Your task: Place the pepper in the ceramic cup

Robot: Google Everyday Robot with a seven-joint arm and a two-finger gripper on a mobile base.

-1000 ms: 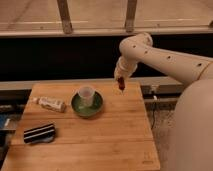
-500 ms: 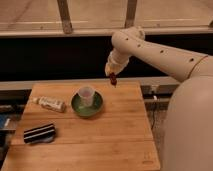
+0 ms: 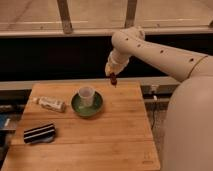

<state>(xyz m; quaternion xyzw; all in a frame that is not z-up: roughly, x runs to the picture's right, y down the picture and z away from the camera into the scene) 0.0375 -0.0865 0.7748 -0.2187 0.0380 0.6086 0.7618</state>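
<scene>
While the gripper [image 3: 113, 76] hung above the far edge of the wooden table [image 3: 100, 142], clamped shut on the slim dark red pepper [image 3: 114, 80], the carry seemed in hand, next calling for a shift left over the pale tapered ceramic cup [image 3: 86, 95] inside the round green bowl [image 3: 79, 107].

The dark red pepper [image 3: 114, 80] hangs pinched in the raised gripper [image 3: 111, 74], right of the upright pale ceramic cup [image 3: 86, 96].

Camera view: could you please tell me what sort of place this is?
Probably an indoor robot test area beside a window wall: a small wooden table with metal-framed glazing behind it. The end effector hangs above the table's far edge, shut on the pepper, not yet over the ceramic cup.
</scene>
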